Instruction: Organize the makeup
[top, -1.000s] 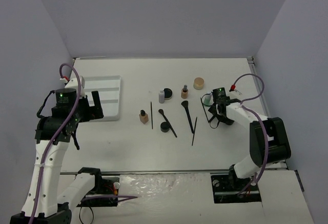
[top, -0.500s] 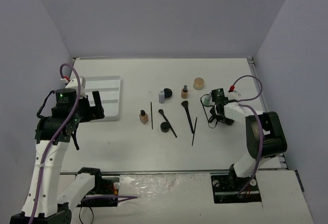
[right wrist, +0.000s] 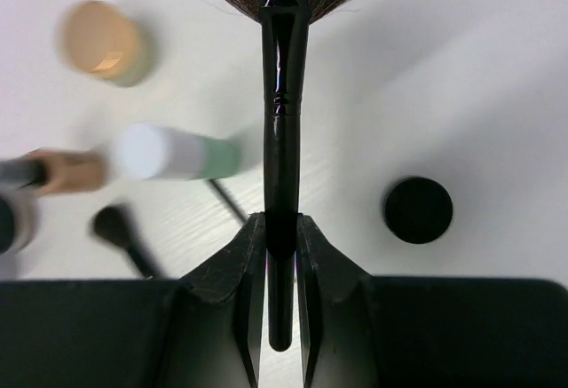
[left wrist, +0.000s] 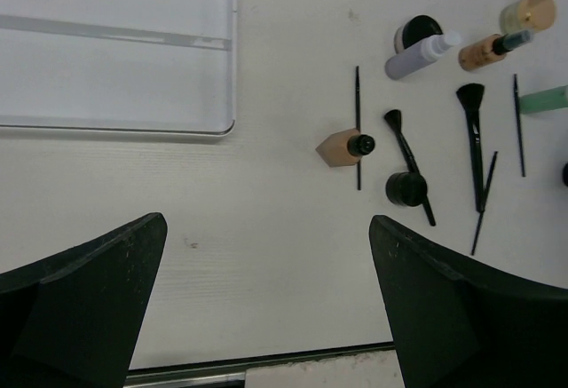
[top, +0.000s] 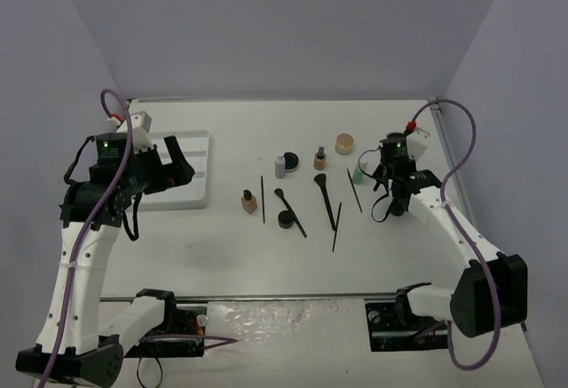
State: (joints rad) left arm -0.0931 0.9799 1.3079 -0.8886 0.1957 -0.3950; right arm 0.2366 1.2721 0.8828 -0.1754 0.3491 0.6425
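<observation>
Brush (right wrist: pixel 282 95), glossy black tapered handle, fanned bristles, pinched by right hand (right wrist: pixel 281 225), left hand (left wrist: pixel 266 228) spread

nothing legible in any view: no lettering, brand or number to make out on the green-white bottle (right wrist: pixel 182 156) (blurred up close), on the black brush (right wrist: pixel 282 95), on the tan compact (top: pixel 344 144) or on the white tray (left wrist: pixel 115 68).
</observation>
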